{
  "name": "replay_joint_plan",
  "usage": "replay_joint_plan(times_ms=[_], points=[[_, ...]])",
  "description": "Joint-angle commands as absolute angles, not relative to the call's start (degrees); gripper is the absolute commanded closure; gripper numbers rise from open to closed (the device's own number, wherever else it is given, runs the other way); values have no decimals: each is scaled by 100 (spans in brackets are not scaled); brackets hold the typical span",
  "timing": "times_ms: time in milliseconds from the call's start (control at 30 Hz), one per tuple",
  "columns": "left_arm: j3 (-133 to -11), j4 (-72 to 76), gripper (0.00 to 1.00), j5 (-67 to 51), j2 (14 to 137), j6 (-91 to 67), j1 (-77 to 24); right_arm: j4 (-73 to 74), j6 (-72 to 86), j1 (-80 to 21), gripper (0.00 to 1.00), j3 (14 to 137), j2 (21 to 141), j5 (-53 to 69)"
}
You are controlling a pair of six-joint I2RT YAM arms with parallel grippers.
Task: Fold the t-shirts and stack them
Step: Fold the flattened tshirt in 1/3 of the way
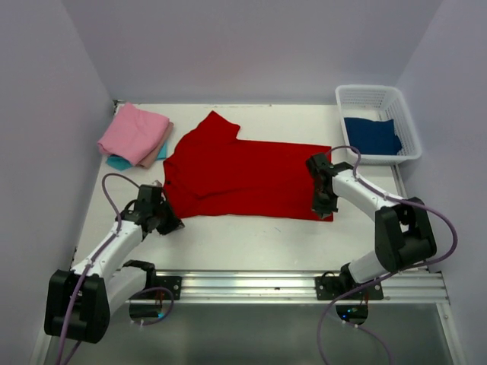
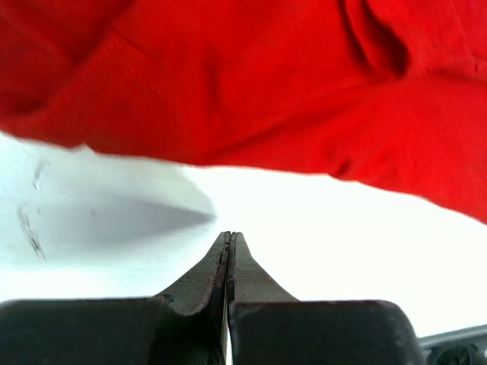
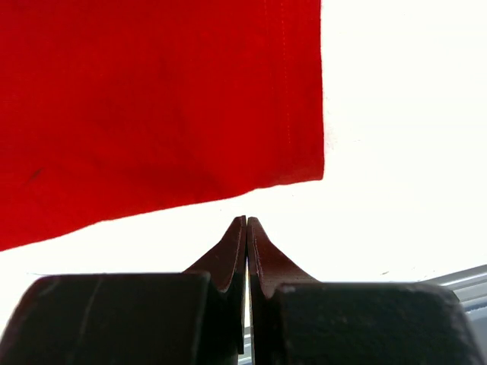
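Jaws pressed together on both arms, holding nothing. Left gripper (image 2: 230,236) sits just off the near-left edge and right gripper (image 3: 246,220) just off the near-right hem corner of the bright red cloth t-shirt (image 1: 236,179), spread across the white table (image 1: 251,243). Looks soft, light and floppy; I'd pinch those near corners.

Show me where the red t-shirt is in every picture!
Top external: the red t-shirt lies spread out in the middle of the table.
Left wrist: it fills the top of the picture, above the shut left gripper.
Right wrist: it fills the upper left, and its corner is above and right of the shut right gripper.
Shared landmark: the shirt's near edge against the white table.
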State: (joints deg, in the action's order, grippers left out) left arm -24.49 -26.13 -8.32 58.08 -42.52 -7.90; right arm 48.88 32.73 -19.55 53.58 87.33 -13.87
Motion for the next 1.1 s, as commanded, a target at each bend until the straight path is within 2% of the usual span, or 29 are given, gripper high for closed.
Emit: replay_joint_plan(times_ms=[0,133,200,267,300,333,367,400,467,533,667,833,1067], points=[[-2540,-3197,100,-906,5468,-4693,-1045,5107,3323,-1960,100,5344,8482,-1397],[-2952,-3603,100,-616,4844,-4755,-1274,4993,3226,-1969,100,5388,8192,-1380],[-3059,-3290,99,-466,4528,-4703,-1301,4853,3138,-1960,100,5466,7972,-1345],[-2971,-2868,81,-404,4474,-4623,-1292,4773,3050,-1969,100,5563,7841,-1258],[-2945,-2465,57,-361,4595,-4632,-1301,4694,3015,-1969,100,5659,7822,-1187],[-2918,-2252,47,-326,4701,-4641,-1301,4667,2954,-1969,100,5704,7787,-1117],[-2918,-2050,38,-247,4833,-4658,-1292,4650,2910,-1969,97,5748,7761,-1055],[-2927,-1665,29,-237,5147,-4702,-1301,4632,2883,-1969,89,5809,7700,-1011],[-2918,-1197,26,-202,5491,-4781,-1301,4544,2830,-1969,81,5827,7586,-958],[-2935,-591,24,-237,6010,-4816,-1301,4448,2813,-1969,77,5792,7383,-949],[-2971,437,28,-369,6784,-5009,-1301,4360,2839,-1969,77,5661,7041,-1055],[-2883,1625,42,-527,7321,-5414,-1310,4271,2883,-1969,79,5353,6671,-1204],[-3190,1732,59,-720,7822,-5800,-1310,4315,2953,-1969,82,5273,6460,-1345]])
